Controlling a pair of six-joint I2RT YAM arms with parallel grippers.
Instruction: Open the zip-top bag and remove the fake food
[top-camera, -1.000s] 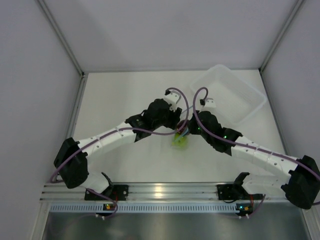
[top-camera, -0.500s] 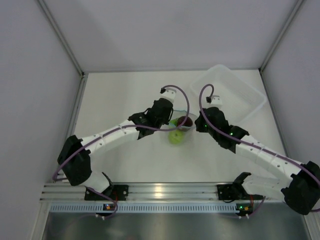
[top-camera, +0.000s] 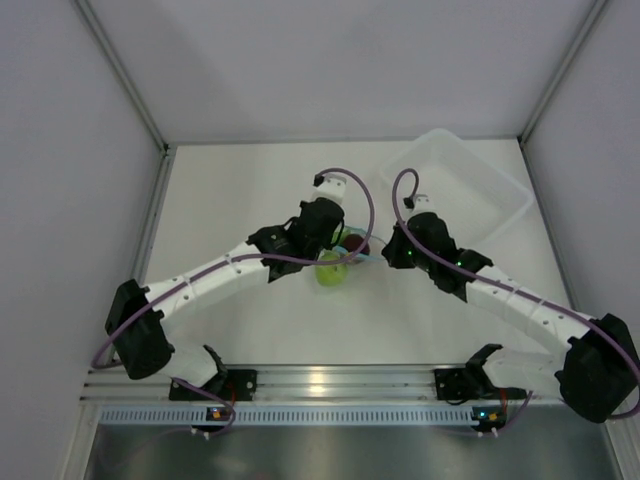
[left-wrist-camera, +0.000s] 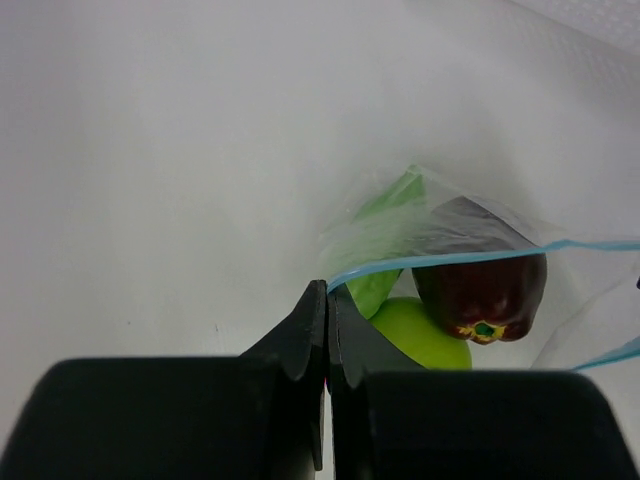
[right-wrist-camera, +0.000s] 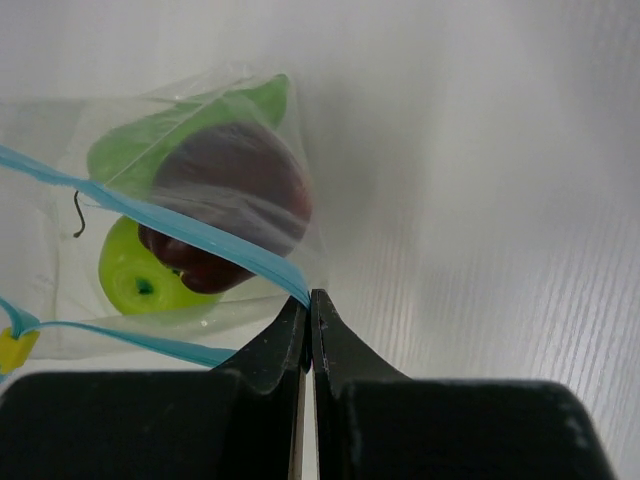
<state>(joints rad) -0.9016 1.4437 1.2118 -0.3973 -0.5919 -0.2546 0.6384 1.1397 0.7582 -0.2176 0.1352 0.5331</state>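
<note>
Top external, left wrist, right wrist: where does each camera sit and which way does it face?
Top external: above and behind, looking down on left arm, right arm, zip-top bag between.
Left wrist: looks along left end effector, shut on the bag, at fake food.
Right wrist: same, along right end effector.
Shared: all three show the bag.

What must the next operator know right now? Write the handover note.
Left gripper: shut on the blue zipper strip of the small clear plastic zip-top bag.
Right gripper: shut on that strip from the other side.
Done: the zipper halves are parted, so the mouth looks open.
Inside the bag: dark red round fruit, yellow-green apple, elongated green fruit.
Left: take all three out.
</note>
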